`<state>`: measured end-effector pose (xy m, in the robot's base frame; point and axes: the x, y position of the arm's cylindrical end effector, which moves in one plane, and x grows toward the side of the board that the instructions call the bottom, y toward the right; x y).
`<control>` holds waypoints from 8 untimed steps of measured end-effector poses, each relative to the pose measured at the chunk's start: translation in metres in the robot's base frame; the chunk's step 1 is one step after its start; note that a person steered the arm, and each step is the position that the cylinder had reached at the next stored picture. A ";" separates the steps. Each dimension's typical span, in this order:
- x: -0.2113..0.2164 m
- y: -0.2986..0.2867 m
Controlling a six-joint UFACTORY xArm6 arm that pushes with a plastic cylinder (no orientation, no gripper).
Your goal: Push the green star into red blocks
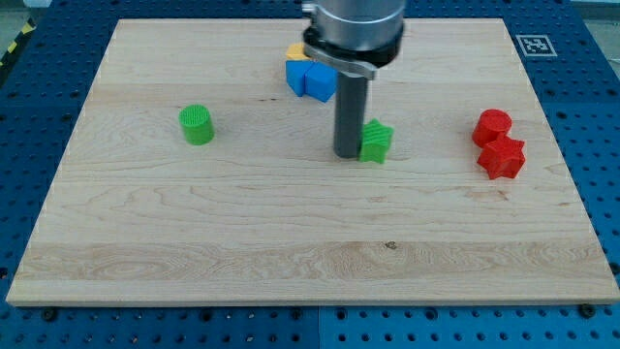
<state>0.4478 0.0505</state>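
My tip (347,153) is touching the green star's (376,142) left side, mid-surface (194,252). 2 red blocks (498,145) are sitting close together at the view's right. A green cylinder (197,125) is standing left; blue blocks (312,79) behind. No jaws fitted.

Orange block (295,49) mostly behind arm

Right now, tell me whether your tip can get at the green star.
Probably yes: my tip sits right against the green star on its view-left side, with nothing between them.
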 end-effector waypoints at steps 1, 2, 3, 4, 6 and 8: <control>0.000 0.006; -0.026 0.006; -0.026 0.018; -0.020 0.046; -0.019 0.052; -0.016 0.043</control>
<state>0.4317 0.0934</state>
